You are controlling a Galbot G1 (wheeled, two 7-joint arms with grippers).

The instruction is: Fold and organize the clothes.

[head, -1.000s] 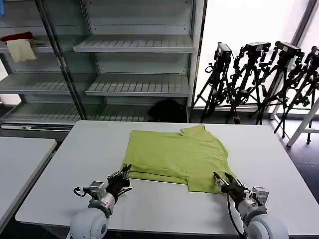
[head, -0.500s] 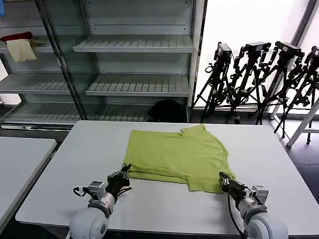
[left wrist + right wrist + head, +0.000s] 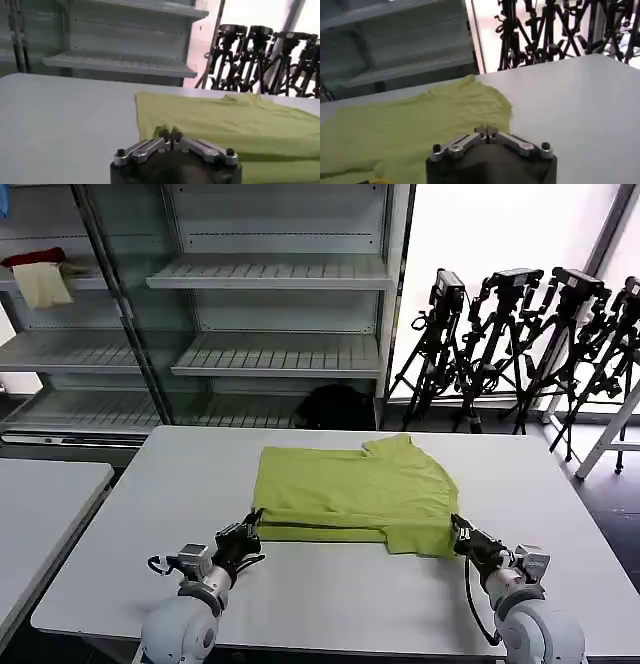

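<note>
Lime-green T-shirt point(image 3: 352, 495) lies partly folded mid-table point(image 3: 180, 474), collar twd the right. Left gripper point(image 3: 250, 527) at shirt's near-left corner, fingers together, clamped on the hem. Right gripper point(image 3: 457, 533) at near-right corner, fingers pinched shut on the fabric edge.

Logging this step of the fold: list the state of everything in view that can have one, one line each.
T-shirt: lying flat on the table, partly folded, near edge doubled over.
Left end effector: shut, at the shirt's near left corner.
Right end effector: shut, at the shirt's near right corner.
Shelves: mostly bare.
Tripods: standing by the window.
</note>
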